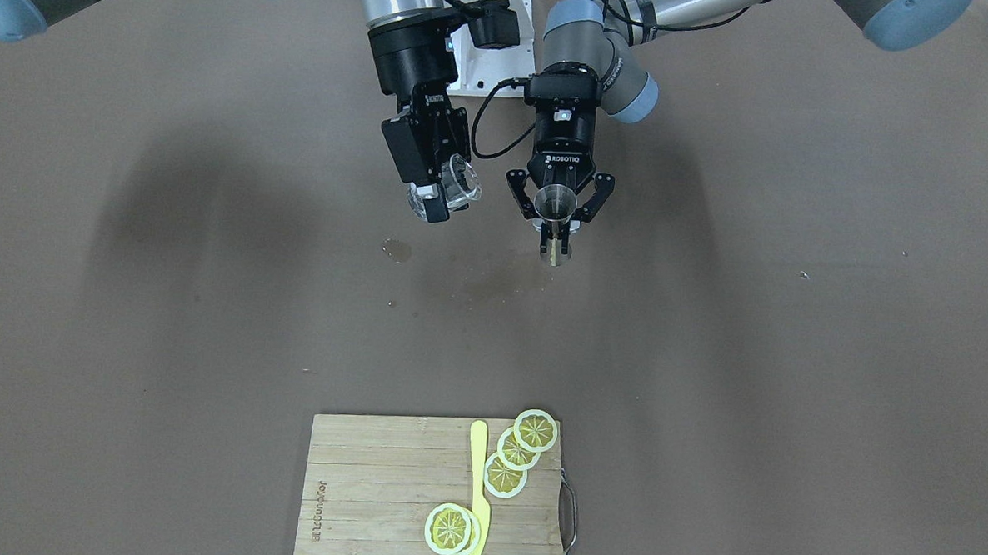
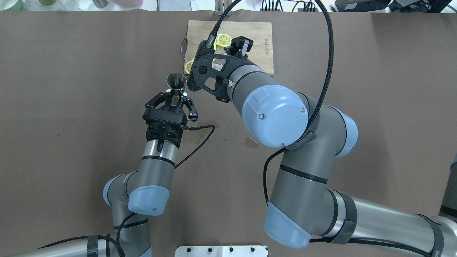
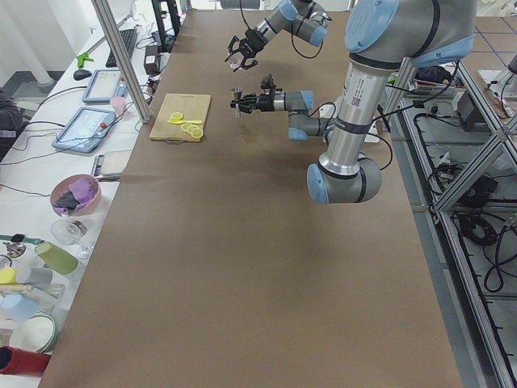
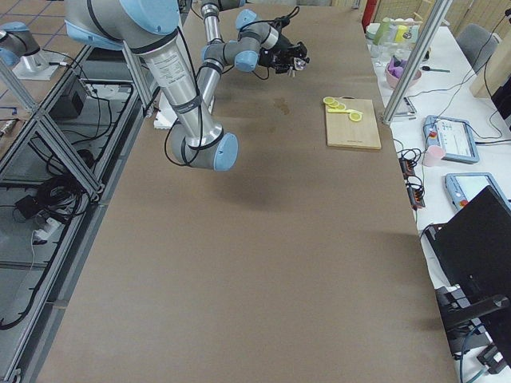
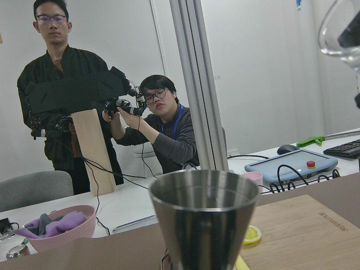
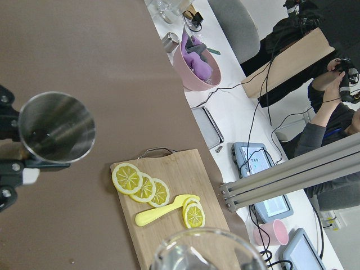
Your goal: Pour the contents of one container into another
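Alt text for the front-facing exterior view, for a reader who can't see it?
Above a brown table, the right gripper holds a glass cup tilted toward a steel jigger that the left gripper holds upright, the two not touching. Wet spots mark the table below; nearer the camera, a cutting board carries lemon slices and a yellow knife.

One camera looks steeply down from across the table (image 1: 126, 295); another looks forward and down from the opposite side. Two distant side cameras look along it from its left and right ends. Both close wrist cameras (aimed outward) share the jigger (image 5: 203, 219) and cutting board (image 6: 191, 174).
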### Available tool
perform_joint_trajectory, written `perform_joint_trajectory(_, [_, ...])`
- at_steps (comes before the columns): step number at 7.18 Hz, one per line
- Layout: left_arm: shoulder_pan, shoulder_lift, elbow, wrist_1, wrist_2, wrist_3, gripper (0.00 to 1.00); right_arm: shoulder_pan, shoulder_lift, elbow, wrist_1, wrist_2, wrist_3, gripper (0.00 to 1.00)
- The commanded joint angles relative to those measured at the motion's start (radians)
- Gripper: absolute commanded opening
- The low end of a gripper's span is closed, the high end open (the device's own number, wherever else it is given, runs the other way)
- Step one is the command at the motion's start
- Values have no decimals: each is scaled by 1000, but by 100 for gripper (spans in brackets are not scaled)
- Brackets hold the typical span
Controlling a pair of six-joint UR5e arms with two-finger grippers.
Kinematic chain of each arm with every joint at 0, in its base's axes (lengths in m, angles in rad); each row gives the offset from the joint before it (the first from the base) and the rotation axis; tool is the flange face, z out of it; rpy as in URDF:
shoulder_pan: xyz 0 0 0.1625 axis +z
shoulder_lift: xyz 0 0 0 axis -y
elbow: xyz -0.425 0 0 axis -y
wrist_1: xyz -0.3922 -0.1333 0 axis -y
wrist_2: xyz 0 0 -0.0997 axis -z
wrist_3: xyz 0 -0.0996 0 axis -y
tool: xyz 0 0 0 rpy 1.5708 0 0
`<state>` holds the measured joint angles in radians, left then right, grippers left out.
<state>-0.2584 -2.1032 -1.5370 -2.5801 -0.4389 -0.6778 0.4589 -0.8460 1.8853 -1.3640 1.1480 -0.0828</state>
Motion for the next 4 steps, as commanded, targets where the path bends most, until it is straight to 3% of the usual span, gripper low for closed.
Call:
perform_joint_trajectory(1, [-1,2,0,-11,-3,-6,0,1,-4,5,-1,4,0,0])
perform_joint_trajectory(4, [-2,14,-3,-41,-3,-9,0,4,-22,18,-1,9,-2,0])
